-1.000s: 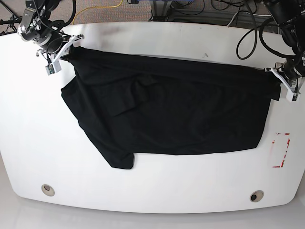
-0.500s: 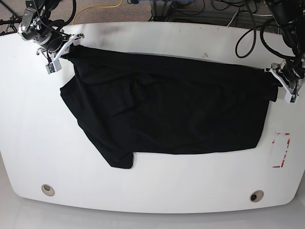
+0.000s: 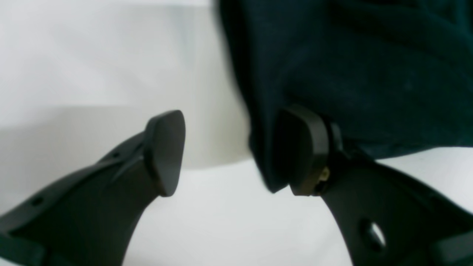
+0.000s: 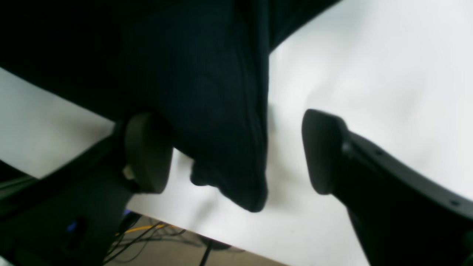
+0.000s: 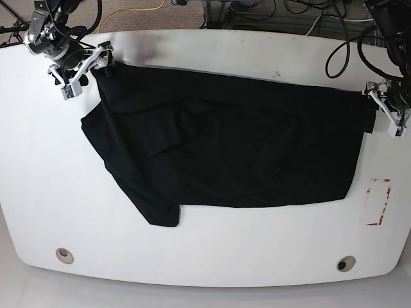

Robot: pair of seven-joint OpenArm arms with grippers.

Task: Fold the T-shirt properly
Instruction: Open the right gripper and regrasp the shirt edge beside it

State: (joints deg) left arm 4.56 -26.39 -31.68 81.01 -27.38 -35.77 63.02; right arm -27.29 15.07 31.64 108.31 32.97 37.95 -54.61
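White rounded surface (image 5: 212, 247) fills the base view, w/ cables and floor past its far rim. On it the T-shirt (image 5: 225, 151) lies spread wide across the far half, mostly flat, one sleeve-ish flap hanging toward the near-left. My right hand (image 5: 82, 67) sits at the shirt's far corner on the view's left; in its wrist cam the pads are wide apart, a hem fold (image 4: 229, 147) drooping in the gap, touching the left pad, nothing pinched. My left hand (image 5: 387, 110) is at the opposite corner near the surface's side rim; pads also apart, cloth edge (image 3: 266, 140) lying against the right pad only, so no grip there either. Risks as I judge them: if I close now I may catch just a thin lip of hem on either side, and soft matte cloth would prob slip out once I lift; or I grab one layer where the fold needs two, and the shirt twists. Both corners sit close to the surface's rim, and the right wrist cam shows the drop and wires just past it, so little room to pull outward w/o dragging fabric off. Open room is toward the near side: bare white below the shirt, only two small round inserts (image 5: 64, 255) and a red-marked patch (image 5: 377, 202) at the right.
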